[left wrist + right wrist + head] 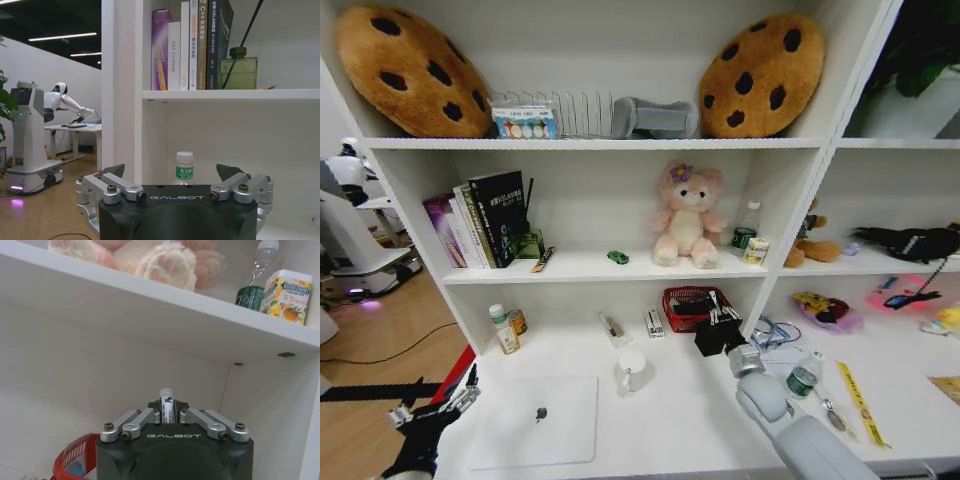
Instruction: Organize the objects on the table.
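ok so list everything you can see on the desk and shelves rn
laptop: 1, silver, closed, desk left
toy car: 1, green, middle shelf
cookie cushions: 2, brown, top shelf
plush toy: 1, pink, middle shelf
books: several, middle shelf left
basket: 1, red, desk back
mug: 1, white, desk centre
left gripper: open, by the desk's left edge
right gripper: shut on pen, near basket
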Motion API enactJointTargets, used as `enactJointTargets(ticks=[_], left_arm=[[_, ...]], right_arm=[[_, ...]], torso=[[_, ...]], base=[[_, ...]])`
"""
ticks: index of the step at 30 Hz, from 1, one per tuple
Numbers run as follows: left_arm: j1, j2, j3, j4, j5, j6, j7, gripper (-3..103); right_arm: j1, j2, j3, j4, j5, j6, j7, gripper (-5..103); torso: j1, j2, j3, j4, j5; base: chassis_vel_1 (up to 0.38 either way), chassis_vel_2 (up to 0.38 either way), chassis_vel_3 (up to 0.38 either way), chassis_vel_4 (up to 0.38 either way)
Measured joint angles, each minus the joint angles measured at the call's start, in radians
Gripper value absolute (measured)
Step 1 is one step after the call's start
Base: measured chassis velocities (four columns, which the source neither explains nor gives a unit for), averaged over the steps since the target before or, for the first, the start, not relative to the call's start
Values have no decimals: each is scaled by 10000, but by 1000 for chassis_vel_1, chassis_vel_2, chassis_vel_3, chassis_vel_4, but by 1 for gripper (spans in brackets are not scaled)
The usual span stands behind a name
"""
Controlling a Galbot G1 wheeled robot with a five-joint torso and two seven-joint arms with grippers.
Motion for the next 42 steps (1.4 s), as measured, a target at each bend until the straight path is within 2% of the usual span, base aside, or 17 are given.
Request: enactJointTargets(ticks=[7, 27, 28, 33, 34, 37, 38, 41, 42], left_arm=[[-82, 118, 4, -37, 21, 21, -62, 100], [-329, 261, 59, -57, -51, 213, -219, 100], [-330, 243, 106, -50, -25, 214, -219, 100], [-479, 238, 195, 40, 23, 245, -232, 100], [-479, 238, 195, 40, 23, 245, -232, 100], [-551, 351, 185, 40, -42, 297, -275, 100], [-551, 351, 185, 40, -42, 297, -275, 100], [-555, 357, 187, 40, -45, 300, -279, 100], [-555, 357, 187, 40, -45, 300, -279, 100]], right_arm=[[379, 273, -110, -837, 15, 202, -159, 13], [1103, 572, -474, -1819, 66, 273, -171, 13], [1106, 596, -478, -1859, 66, 277, -171, 10], [1054, 636, -476, -1812, 119, 275, -130, 31], [1054, 636, -476, -1812, 119, 275, -130, 31], [880, 527, -398, -1436, 152, 226, -87, 47], [880, 527, -398, -1436, 152, 226, -87, 47], [467, 304, -247, -639, 310, 27, 41, 63], [467, 304, -247, -639, 310, 27, 41, 63]], torso=[[0, 0, 0, -1, -1], [-2, 2, 0, 0, -2], [-2, 2, -1, 0, -2], [-2, 1, -1, 0, -1], [-2, 1, -1, 0, -1], [-1, 2, -1, -1, -2], [-1, 2, -1, -1, -2], [-1, 1, -2, 1, -1], [-1, 1, -2, 1, -1]], base=[[0, 0, 0, 0], [0, 0, 0, 0], [0, 0, 0, 0], [0, 0, 0, 0], [0, 0, 0, 0], [0, 0, 0, 0], [0, 0, 0, 0], [0, 0, 0, 0], [0, 0, 0, 0]])
